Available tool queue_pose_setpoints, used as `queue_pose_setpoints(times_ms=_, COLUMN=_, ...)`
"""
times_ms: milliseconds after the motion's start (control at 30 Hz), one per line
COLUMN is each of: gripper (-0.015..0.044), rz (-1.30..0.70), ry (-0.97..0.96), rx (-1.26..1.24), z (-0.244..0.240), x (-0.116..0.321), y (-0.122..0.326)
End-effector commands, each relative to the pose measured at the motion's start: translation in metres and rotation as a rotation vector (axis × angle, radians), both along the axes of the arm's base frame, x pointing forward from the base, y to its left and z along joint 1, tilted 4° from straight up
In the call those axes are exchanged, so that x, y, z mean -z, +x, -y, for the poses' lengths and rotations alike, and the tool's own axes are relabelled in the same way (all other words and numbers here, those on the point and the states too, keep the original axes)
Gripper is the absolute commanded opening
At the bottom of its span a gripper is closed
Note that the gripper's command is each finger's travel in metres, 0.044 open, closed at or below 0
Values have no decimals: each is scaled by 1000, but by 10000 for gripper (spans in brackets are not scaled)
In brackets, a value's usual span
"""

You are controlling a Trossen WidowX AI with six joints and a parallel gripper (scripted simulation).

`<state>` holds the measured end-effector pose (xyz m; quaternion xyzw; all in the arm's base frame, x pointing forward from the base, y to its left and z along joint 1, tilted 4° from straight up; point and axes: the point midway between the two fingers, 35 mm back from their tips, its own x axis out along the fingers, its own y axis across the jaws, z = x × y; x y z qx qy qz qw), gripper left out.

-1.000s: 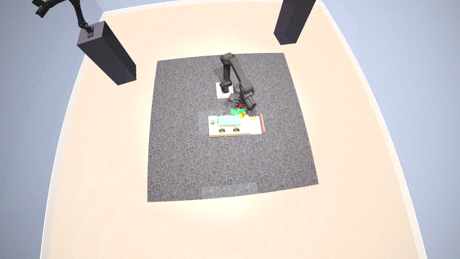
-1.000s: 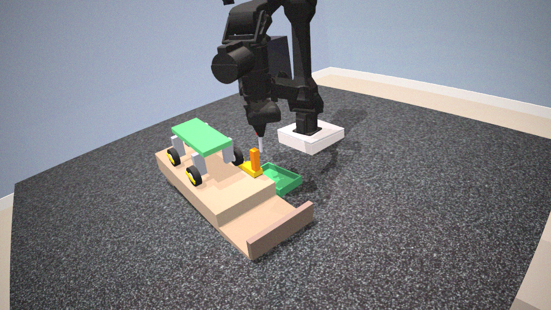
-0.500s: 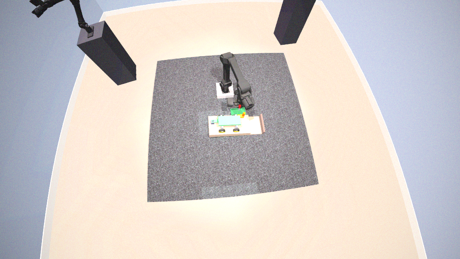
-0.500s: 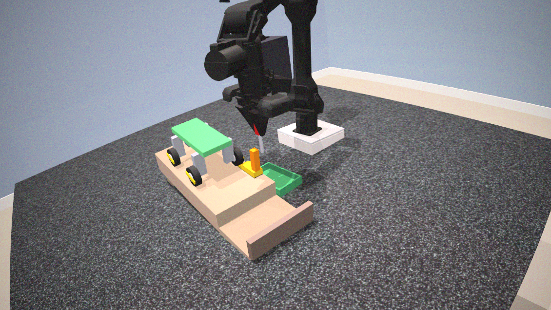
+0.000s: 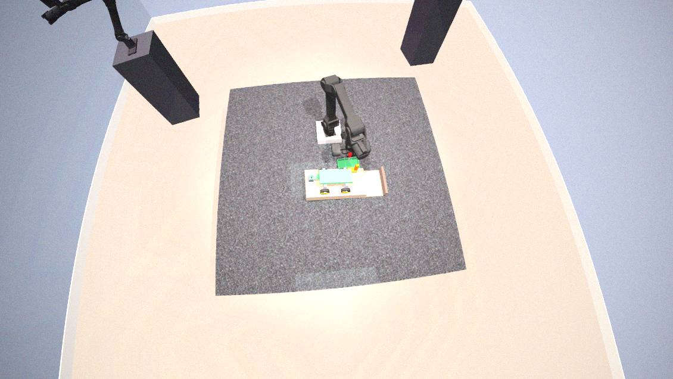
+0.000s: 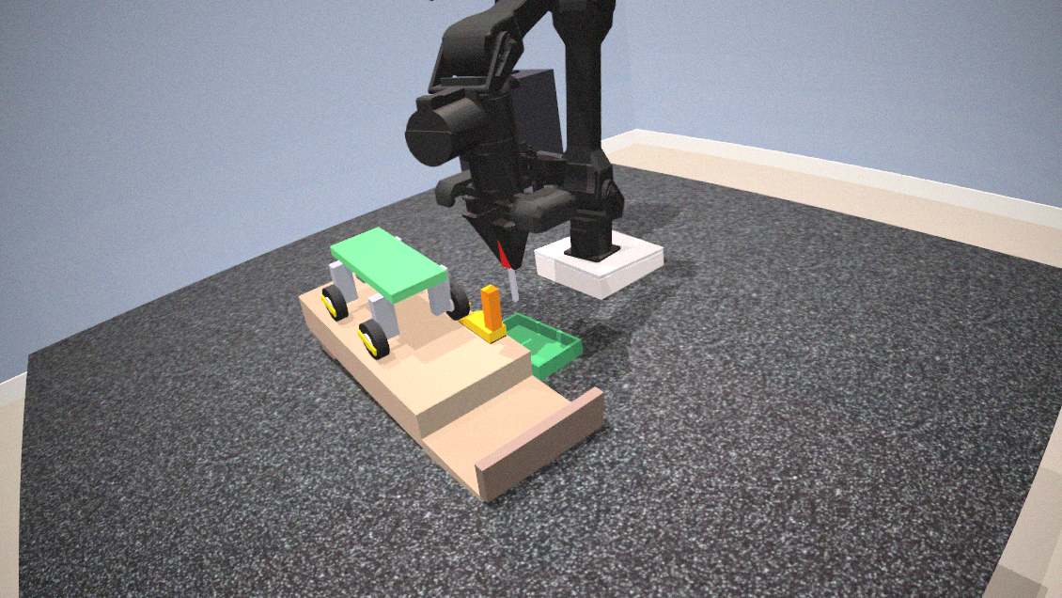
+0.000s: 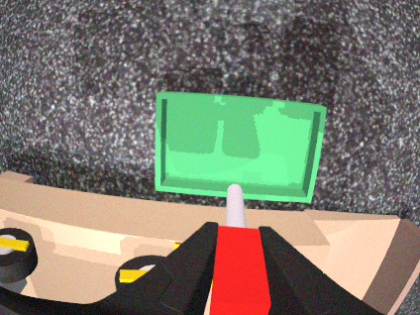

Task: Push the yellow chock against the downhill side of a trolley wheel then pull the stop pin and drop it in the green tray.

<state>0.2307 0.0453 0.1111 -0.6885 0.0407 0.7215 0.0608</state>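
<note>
My gripper (image 6: 507,256) (image 7: 237,235) is shut on the red head of the stop pin (image 6: 513,285) (image 7: 241,267). The pin's grey shaft hangs down, above the green tray (image 5: 348,163) (image 6: 575,346) (image 7: 318,149), clear of it. The trolley (image 5: 335,177) (image 6: 387,261) with its green top stands on the ramp (image 5: 373,183) (image 6: 434,378) (image 7: 99,205). The yellow chock (image 5: 356,168) (image 6: 490,327) with its orange handle stands at the downhill side of the trolley's near-tray wheel. In the wrist view the gripper hides most of the chock. Its black base cannot be made out.
A brown end board (image 5: 385,180) (image 6: 540,446) closes the ramp's low end. The arm's white base block (image 5: 329,139) (image 6: 568,275) stands behind the tray. Two dark pillars (image 5: 155,80) (image 5: 428,35) stand beyond the mat, one carrying another arm.
</note>
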Motion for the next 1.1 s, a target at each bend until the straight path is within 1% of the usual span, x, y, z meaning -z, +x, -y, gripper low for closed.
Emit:
queue_pose_setpoints(times_ms=0, gripper=0, rz=10, ry=9, rx=-16, z=-3, x=4, y=-5)
queue_pose_setpoints(times_ms=133, gripper=0, rz=11, ry=25, rx=-15, z=-3, x=6, y=-5)
queue_pose_setpoints(times_ms=400, gripper=0, rz=26, ry=165, rx=-8, z=-11, x=28, y=-5)
queue_pose_setpoints(times_ms=800, gripper=0, rz=29, ry=184, rx=-7, z=-32, x=65, y=-5)
queue_pose_setpoints(times_ms=933, gripper=0, rz=29, ry=184, rx=-7, z=-34, x=67, y=-5)
queue_pose_setpoints(times_ms=1067, gripper=105, rz=29, ry=184, rx=-7, z=-32, x=67, y=-5)
